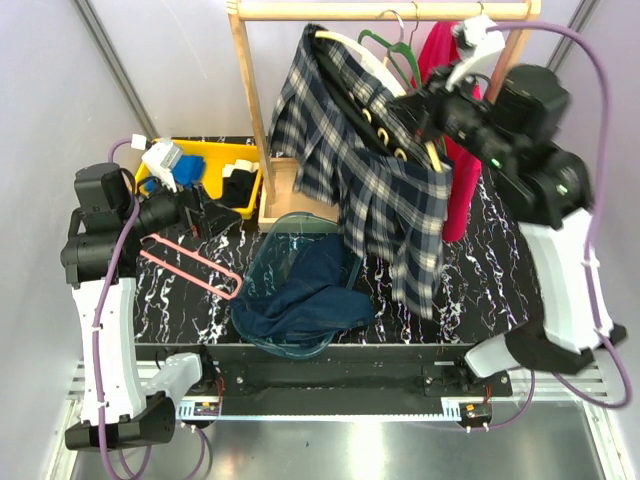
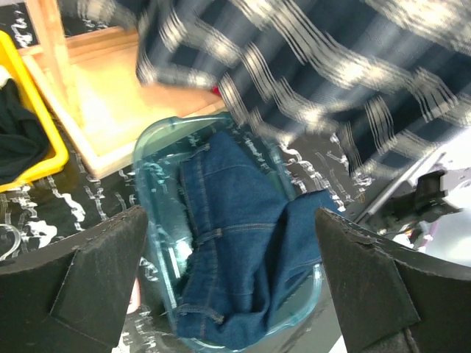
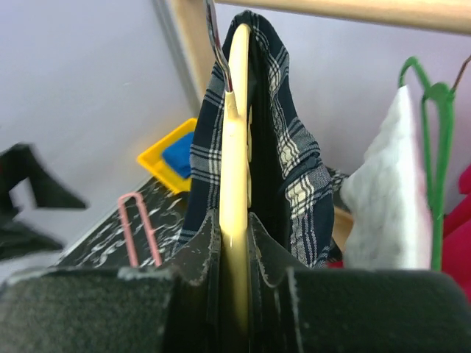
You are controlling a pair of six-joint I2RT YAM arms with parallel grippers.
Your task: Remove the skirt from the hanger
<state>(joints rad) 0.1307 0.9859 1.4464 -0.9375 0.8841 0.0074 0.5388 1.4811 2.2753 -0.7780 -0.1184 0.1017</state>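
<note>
Pinching cream hanger [image 3: 236,147] edge-on: right gripper [image 3: 235,246]; plaid skirt [image 1: 392,205] draped over hanger; left gripper [image 2: 232,220] spread wide above denim [image 2: 246,272]

Looks like a robotics lab test cell, not a home. Given away by a left arm [image 1: 105,330] and a right arm [image 1: 565,270] bolted to a metal rail [image 1: 330,408] at the near edge of a black marbled table [image 1: 490,290], with purple cables [image 1: 597,70] looped along them and plain pale panels [image 1: 50,80] closing the far and left sides. Staged like a bench trial, with a small wooden garment rack [image 1: 252,100] far, a yellow bin [image 1: 215,143] far left and a clear tub [image 1: 262,262] near the middle.
</note>
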